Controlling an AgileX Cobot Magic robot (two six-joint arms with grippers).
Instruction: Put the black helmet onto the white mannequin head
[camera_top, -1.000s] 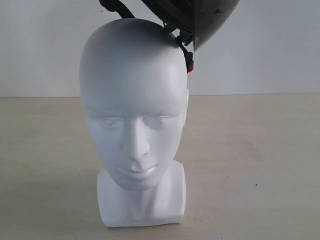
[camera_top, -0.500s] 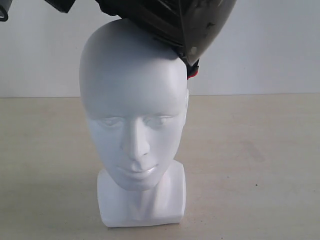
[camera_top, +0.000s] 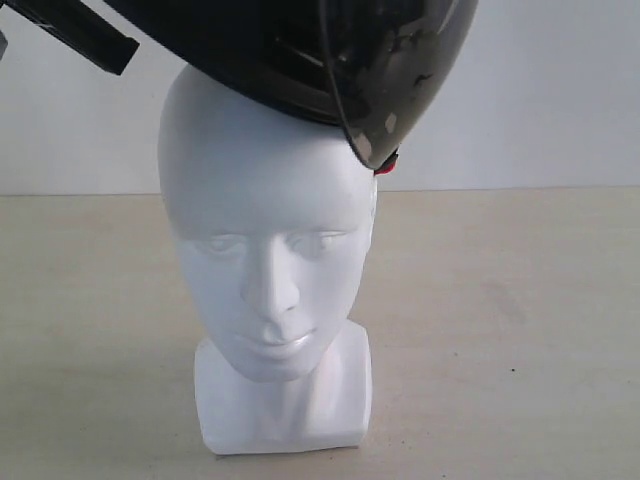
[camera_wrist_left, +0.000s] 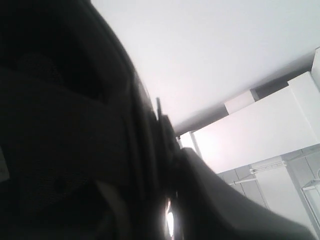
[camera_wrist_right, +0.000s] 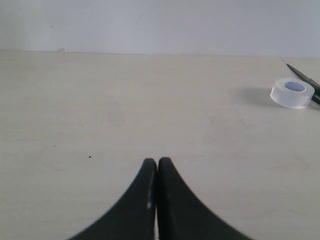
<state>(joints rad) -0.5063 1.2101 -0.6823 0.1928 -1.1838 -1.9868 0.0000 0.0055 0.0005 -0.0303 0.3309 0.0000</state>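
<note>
black helmet (camera_top: 300, 50): we see it tilted over the crown of the white mannequin head (camera_top: 265, 230), forehead and face uncovered | left gripper (camera_top: 80, 38): we cannot tell its grip | right gripper (camera_wrist_right: 157, 167): fingertips pressed together, empty, above the table (camera_wrist_right: 100, 110)

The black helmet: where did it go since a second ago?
The black helmet came down and further across over the white mannequin head. It now hides the crown and sits tilted, lowest on the exterior view's right. The head itself has not moved.
</note>
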